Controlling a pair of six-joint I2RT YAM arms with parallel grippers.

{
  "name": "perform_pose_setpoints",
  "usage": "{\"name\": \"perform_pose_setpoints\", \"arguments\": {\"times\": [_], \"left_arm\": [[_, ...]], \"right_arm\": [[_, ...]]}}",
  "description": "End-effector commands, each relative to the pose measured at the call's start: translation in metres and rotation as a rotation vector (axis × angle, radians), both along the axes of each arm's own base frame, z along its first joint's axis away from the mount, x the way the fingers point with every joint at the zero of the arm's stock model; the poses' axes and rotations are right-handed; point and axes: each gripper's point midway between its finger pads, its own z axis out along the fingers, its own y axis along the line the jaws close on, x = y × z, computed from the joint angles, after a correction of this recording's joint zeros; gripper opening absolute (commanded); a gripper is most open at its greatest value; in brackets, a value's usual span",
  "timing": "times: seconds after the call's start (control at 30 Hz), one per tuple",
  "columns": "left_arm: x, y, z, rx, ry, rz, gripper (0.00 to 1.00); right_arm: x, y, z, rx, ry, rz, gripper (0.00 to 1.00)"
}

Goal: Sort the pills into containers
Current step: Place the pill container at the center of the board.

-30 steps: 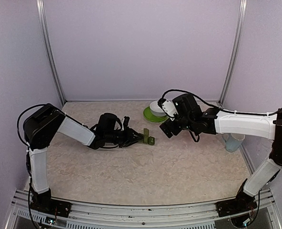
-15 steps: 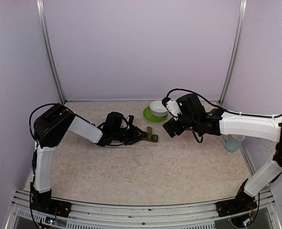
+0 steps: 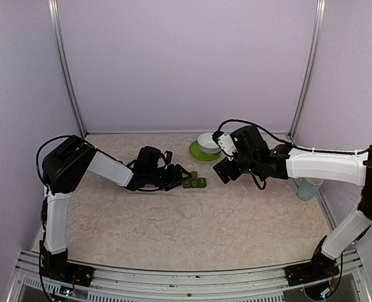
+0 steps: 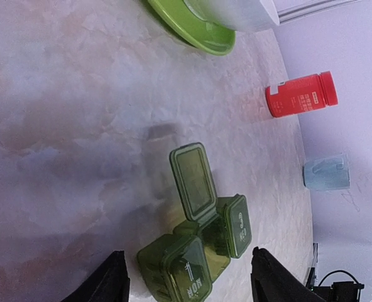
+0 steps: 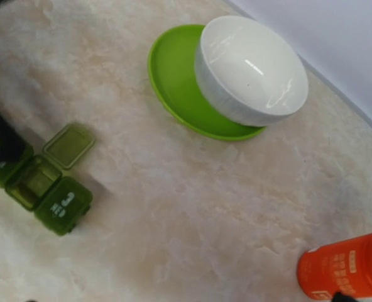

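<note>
The containers point(image 3: 194, 183) are a dark green strip of three joined compartments standing on the table. In the left wrist view the containers point(image 4: 198, 242) have the middle lid flipped up and the two outer lids closed. My left gripper point(image 3: 177, 178) is open, with one finger on each side of the strip and a small gap to it. My right gripper point(image 3: 222, 171) is open and empty, hovering to the right of the containers point(image 5: 44, 182). No pills show in any view.
A white bowl point(image 5: 252, 69) sits on a green plate point(image 5: 173, 85) at the back of the table. A red bottle point(image 4: 299, 94) stands upright to the right. A pale blue cup point(image 3: 308, 187) stands near the right wall.
My left gripper has opened and let go of the strip, which now rests flat on the table instead of tilted in the jaws. The right arm shifted only slightly.
</note>
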Motion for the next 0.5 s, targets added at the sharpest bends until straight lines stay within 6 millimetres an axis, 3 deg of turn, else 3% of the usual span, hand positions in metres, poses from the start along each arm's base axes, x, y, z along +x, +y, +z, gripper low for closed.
{"name": "perform_pose_setpoints", "arguments": {"times": [0.0,0.17,0.47], "left_arm": [[0.01,0.017,0.008,0.053,-0.042,0.036,0.65],[0.01,0.024,0.011,0.079,-0.056,0.052,0.65],[0.011,0.052,0.076,0.166,-0.235,0.115,0.76]], "right_arm": [[0.009,0.007,-0.005,0.056,0.027,0.003,1.0],[0.015,0.027,-0.021,0.113,0.101,0.05,0.99],[0.019,0.039,-0.029,0.14,0.126,0.081,1.0]]}}
